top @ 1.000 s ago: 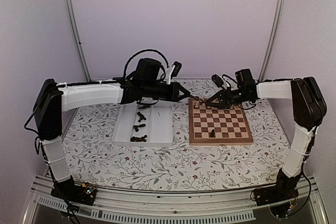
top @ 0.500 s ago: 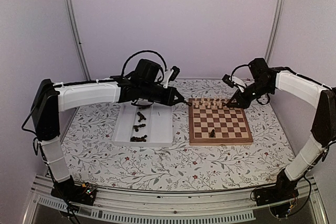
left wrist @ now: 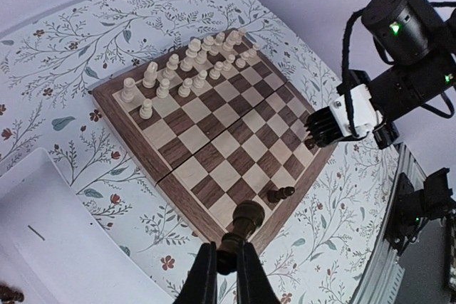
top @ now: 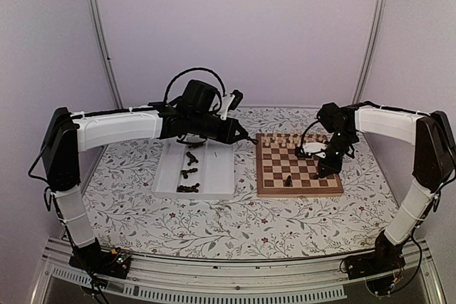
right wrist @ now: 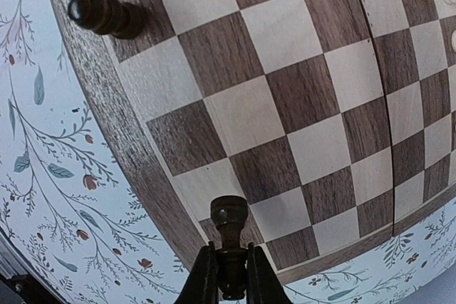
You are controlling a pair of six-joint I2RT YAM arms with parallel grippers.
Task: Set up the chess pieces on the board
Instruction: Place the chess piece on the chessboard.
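The board [top: 300, 191] lies right of centre, with pale figures along its far rows. One dark chess piece [top: 287, 181] stands near its front edge; it also shows in the left wrist view [left wrist: 280, 194] and the right wrist view [right wrist: 105, 16]. My left gripper [top: 246, 135] hovers off the board's far left corner, shut on a dark piece [left wrist: 243, 227]. My right gripper [top: 324, 171] is low over the board's near right corner, shut on a dark piece [right wrist: 229, 229]. Several more dark pieces [top: 189, 172] lie in the tray.
A white plastic tray [top: 216, 169] sits left of the board on the flowered tablecloth. The pale figures [left wrist: 189, 69] crowd the board's far rows. The right arm's wrist [left wrist: 345, 115] shows past the board's corner in the left wrist view.
My right gripper has swung from the board's far edge to its near right corner and come down, still holding its dark piece. My left gripper has barely moved.
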